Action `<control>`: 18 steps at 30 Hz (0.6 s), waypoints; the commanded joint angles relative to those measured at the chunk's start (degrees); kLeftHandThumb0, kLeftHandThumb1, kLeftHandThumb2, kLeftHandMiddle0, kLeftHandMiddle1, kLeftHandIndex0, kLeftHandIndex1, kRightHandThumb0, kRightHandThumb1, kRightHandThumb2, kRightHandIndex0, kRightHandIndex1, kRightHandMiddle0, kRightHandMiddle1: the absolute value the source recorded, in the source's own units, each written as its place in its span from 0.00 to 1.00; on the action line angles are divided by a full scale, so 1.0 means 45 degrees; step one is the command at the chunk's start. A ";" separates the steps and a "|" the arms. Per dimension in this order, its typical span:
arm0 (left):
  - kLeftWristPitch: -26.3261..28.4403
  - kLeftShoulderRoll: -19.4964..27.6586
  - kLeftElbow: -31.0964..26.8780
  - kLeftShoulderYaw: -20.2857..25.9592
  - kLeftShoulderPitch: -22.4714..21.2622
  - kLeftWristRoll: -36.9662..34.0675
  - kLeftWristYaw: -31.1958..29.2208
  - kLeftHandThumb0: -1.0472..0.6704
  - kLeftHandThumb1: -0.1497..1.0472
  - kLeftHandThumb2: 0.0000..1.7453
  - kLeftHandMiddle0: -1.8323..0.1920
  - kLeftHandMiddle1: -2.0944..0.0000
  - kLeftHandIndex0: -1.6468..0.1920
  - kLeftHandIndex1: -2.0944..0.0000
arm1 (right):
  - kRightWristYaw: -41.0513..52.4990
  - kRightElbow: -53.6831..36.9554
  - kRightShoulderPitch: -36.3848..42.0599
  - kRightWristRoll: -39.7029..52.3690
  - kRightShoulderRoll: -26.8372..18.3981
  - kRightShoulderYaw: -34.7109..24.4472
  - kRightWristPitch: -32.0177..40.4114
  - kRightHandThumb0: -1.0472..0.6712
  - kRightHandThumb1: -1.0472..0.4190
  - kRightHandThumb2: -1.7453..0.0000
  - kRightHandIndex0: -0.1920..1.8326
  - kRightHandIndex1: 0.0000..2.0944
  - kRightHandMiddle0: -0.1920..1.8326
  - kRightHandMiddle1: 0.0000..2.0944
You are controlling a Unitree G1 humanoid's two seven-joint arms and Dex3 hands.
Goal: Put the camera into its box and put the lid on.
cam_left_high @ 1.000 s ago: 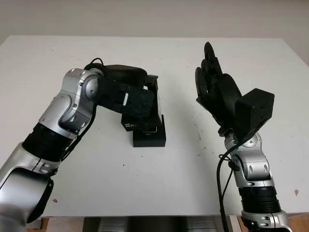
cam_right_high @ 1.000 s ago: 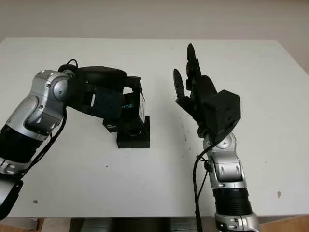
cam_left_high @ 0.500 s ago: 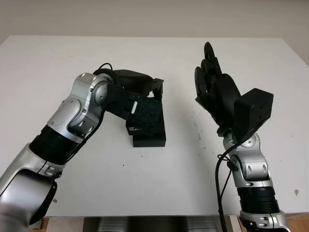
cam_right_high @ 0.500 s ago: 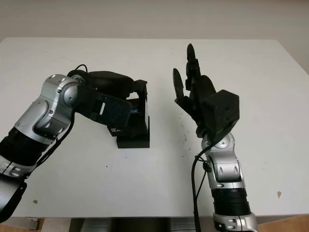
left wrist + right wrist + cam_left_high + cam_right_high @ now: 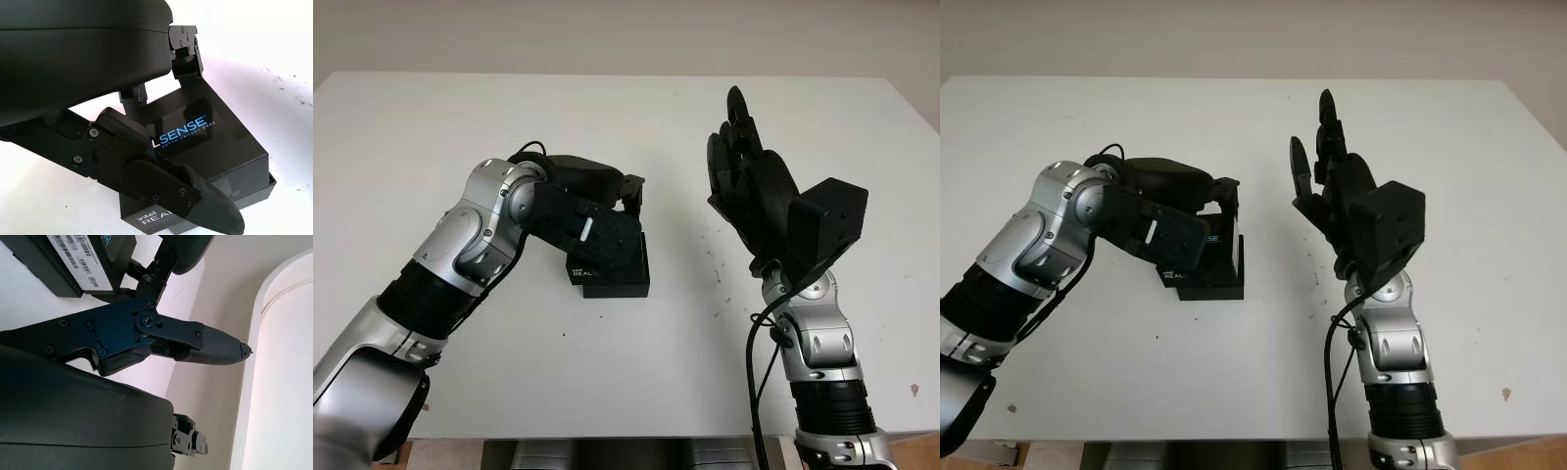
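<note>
The black box lid, printed "SENSE DEPTH CAMERA D405", lies slightly tilted over the black box base in the middle of the white table. My left hand is shut on the lid: its fingers hook over the lid's far end and the thumb presses its near side. The base's rim shows just past the lid's corner. My right hand is open, raised upright above the table to the right of the box, holding nothing.
A cable runs along my left wrist to the left of the box. Small dark specks dot the table between the box and the right arm. The table's front edge is close to both arms.
My left hand has swung the lid down from a steep tilt to nearly flat on the base. The right hand has stayed where it was.
</note>
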 commanded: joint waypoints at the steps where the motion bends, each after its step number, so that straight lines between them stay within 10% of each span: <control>1: 0.0057 -0.0072 -0.0024 -0.0159 -0.0043 0.0151 -0.0070 0.46 0.93 0.03 0.56 0.00 0.85 0.06 | 0.0000 -0.0268 0.0045 -0.0018 0.0019 0.0006 -0.0073 0.15 0.00 0.64 0.00 0.01 0.00 0.02; 18: -0.0063 -0.0536 0.0315 -0.0177 0.0015 0.0201 0.0520 0.45 0.93 0.03 0.55 0.00 0.88 0.09 | -0.0020 -0.0332 0.0050 -0.0120 0.0037 0.0094 0.0010 0.16 0.00 0.64 0.00 0.00 0.00 0.01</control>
